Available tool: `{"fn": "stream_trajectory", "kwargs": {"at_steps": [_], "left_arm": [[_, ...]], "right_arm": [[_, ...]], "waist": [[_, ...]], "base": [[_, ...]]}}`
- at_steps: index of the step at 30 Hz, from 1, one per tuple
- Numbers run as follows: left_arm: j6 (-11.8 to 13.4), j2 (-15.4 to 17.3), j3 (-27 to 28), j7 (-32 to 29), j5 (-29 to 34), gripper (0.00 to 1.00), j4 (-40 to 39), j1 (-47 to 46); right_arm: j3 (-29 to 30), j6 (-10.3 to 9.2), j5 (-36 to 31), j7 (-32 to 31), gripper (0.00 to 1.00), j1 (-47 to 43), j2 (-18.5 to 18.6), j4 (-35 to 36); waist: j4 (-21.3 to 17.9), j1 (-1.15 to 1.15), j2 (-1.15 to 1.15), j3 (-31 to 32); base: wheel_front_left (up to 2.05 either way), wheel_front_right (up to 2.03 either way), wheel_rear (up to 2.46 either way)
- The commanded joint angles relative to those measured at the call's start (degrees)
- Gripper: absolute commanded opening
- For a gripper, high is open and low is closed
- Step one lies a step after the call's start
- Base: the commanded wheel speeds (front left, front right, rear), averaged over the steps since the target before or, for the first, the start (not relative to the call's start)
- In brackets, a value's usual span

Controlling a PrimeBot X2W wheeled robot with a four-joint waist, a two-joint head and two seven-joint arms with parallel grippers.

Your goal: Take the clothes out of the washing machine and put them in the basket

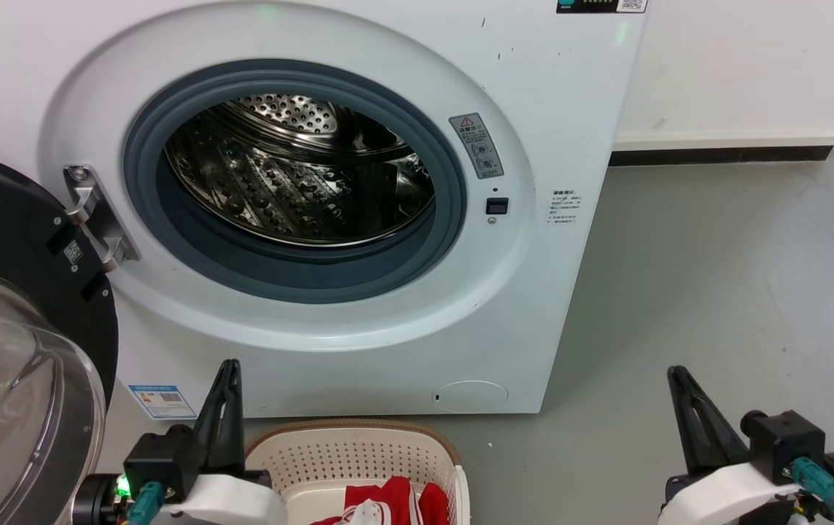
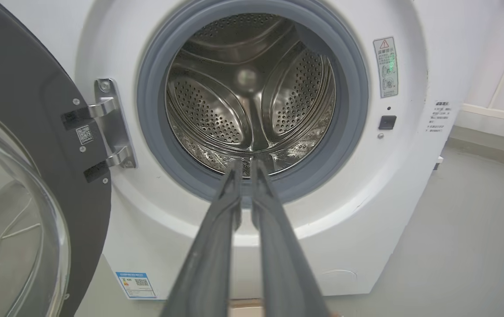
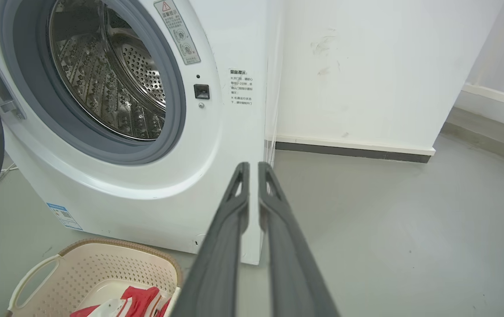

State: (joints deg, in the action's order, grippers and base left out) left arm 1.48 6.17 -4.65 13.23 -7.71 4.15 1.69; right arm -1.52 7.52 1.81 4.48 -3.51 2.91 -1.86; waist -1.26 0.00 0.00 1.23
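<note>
Head view first: washing machine [image 1: 570,109] fills the upper left of the frame, its steel drum [image 1: 300,175] showing no cloth, while the basket [image 1: 359,456] sits at bottom centre just before it with red clothes [image 1: 388,499] inside. Left gripper [image 1: 230,368] at lower left and right gripper [image 1: 677,375] at lower right both stand clenched on nothing. Left wrist view: the open door [image 2: 23,66] crowds the left edge, so a leftward swing would likely strike its glass; the fingers [image 2: 216,237] mask the drum's lowest front, where a small item might be missed. Right wrist view: bare floor [image 3: 388,220] spreads across the right half, the freest room for moving.
</note>
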Motion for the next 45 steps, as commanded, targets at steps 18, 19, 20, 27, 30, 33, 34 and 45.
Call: {"fn": "stream_trajectory", "kwargs": {"at_steps": [18, 19, 20, 27, 30, 33, 34, 45], "left_arm": [[-2.3, -0.7, 3.0, -4.7, -20.7, 0.00, 1.7, -2.7], [-2.4, -0.8, 3.1, -5.0, -21.7, 0.00, 1.8, -2.8], [-2.5, -0.8, 3.2, -5.2, -22.6, 0.00, 1.9, -2.8], [-3.2, -1.0, 4.0, -6.7, -29.1, 0.00, 2.7, -3.4], [-3.5, -1.2, 4.4, -7.3, -31.7, 0.00, 3.1, -3.6], [-3.7, -1.3, 4.7, -7.9, -34.2, 0.00, 3.4, -3.9], [-3.8, -1.3, 4.8, -8.1, -35.1, 0.00, 3.5, -4.0], [-4.9, -1.7, 6.1, -10.5, -45.0, 0.00, 4.7, -4.9]], "right_arm": [[0.5, -0.01, 23.7, -1.5, 0.00, 3.0, 1.2, -2.3], [0.5, -0.01, 24.7, -1.6, 0.00, 3.1, 1.2, -2.4], [0.6, -0.01, 25.8, -1.6, 0.00, 3.2, 1.3, -2.6], [0.9, -0.01, 32.9, -2.2, 0.00, 3.9, 1.5, -3.5], [1.0, -0.01, 35.8, -2.4, 0.00, 4.3, 1.6, -3.9], [1.2, -0.01, 38.6, -2.7, 0.00, 4.6, 1.7, -4.3], [1.2, -0.01, 39.5, -2.8, 0.00, 4.7, 1.7, -4.4], [1.9, -0.02, 50.4, -3.9, 0.00, 5.7, 1.9, -5.9]], "waist": [[0.2, 0.00, 0.00, -0.2], [0.2, 0.00, 0.00, -0.2], [0.2, 0.00, 0.00, -0.2], [0.3, 0.00, 0.00, -0.3], [0.3, 0.00, 0.00, -0.3], [0.3, 0.00, 0.00, -0.4], [0.3, 0.00, 0.00, -0.4], [0.5, 0.00, 0.00, -0.5]], "base": [[0.00, 0.00, 0.00], [0.00, 0.00, 0.00], [0.00, 0.00, 0.00], [0.00, 0.00, 0.00], [0.00, 0.00, 0.00], [0.00, 0.00, 0.00], [0.00, 0.00, 0.00], [0.00, 0.00, 0.00]]}}
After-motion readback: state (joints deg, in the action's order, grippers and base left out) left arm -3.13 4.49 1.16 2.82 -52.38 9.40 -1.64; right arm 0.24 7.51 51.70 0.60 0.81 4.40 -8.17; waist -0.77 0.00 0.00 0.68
